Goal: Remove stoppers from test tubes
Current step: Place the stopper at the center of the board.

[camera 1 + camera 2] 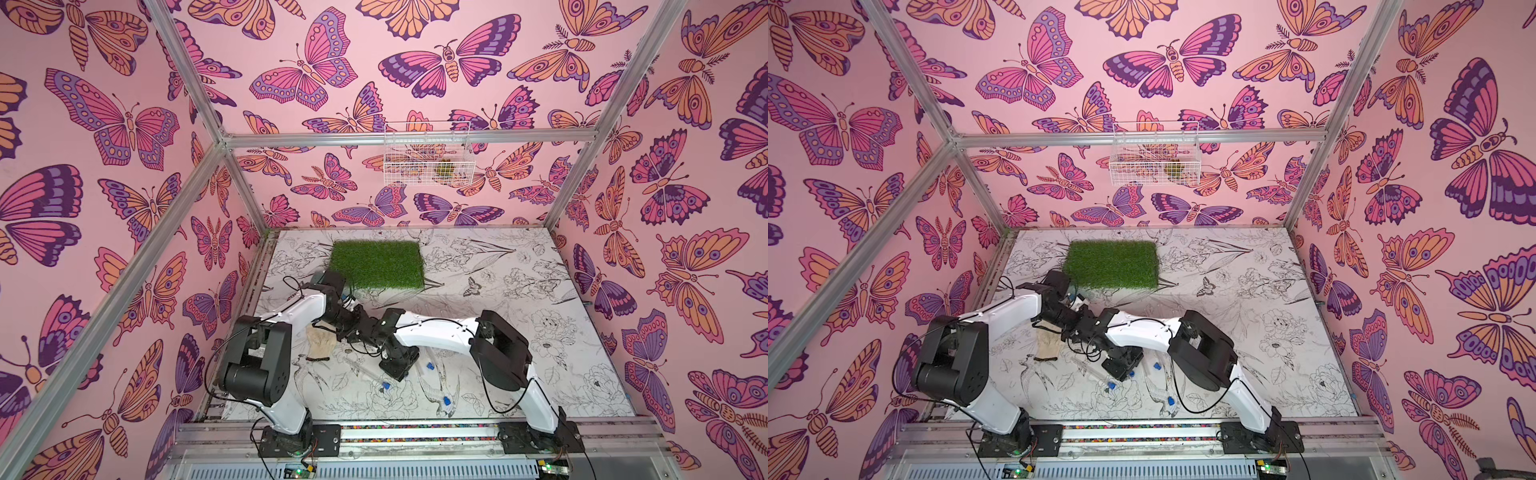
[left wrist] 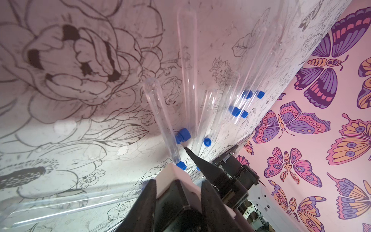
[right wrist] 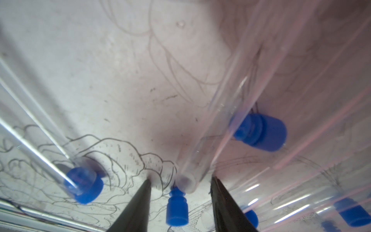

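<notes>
My right gripper (image 3: 180, 178) is open. A loose blue stopper (image 3: 176, 209) sits between its black fingers (image 3: 222, 200), touching neither. Just beyond the stopper is the open mouth of a clear test tube (image 3: 218, 112), raised and running up towards the camera. My left gripper (image 2: 177, 180) is open too. In both top views the two grippers meet over the left middle of the table. More stoppered tubes (image 1: 365, 372) lie near the front, their stoppers (image 1: 430, 367) (image 1: 1111, 386) showing blue.
A green grass mat (image 1: 379, 264) lies at the back of the table (image 1: 519, 374). A beige glove (image 1: 320, 343) lies under the left arm. A white wire basket (image 1: 428, 160) hangs on the back wall. Loose stoppers (image 2: 206, 141) and stoppered tubes (image 2: 160, 116) are scattered below the grippers.
</notes>
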Tool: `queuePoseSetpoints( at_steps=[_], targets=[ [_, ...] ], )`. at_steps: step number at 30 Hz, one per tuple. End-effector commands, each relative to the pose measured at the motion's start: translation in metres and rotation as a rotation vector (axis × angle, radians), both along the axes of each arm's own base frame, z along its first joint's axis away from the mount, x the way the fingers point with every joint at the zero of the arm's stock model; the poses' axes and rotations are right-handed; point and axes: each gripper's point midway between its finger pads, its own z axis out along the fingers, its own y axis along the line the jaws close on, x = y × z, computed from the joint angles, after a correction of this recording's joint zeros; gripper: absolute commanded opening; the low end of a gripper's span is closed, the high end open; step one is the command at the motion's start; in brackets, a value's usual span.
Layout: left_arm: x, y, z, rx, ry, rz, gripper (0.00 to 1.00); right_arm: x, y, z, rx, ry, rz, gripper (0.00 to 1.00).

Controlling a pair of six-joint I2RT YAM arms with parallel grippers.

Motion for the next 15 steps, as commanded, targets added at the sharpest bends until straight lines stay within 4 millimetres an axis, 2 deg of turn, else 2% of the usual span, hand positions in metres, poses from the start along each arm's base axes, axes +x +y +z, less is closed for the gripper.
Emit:
queuePoseSetpoints(
  at_steps=[1, 15],
  targets=[
    [-0.019, 0.007, -0.001, 0.030, 0.072, -0.005, 0.40, 0.016, 0.001, 0.022, 0.036, -0.076, -0.056, 0.52],
    [-0.017, 0.005, 0.009, 0.008, 0.055, 0.006, 0.41, 0.020, 0.001, 0.045, 0.073, -0.117, -0.068, 0.56]
  ],
)
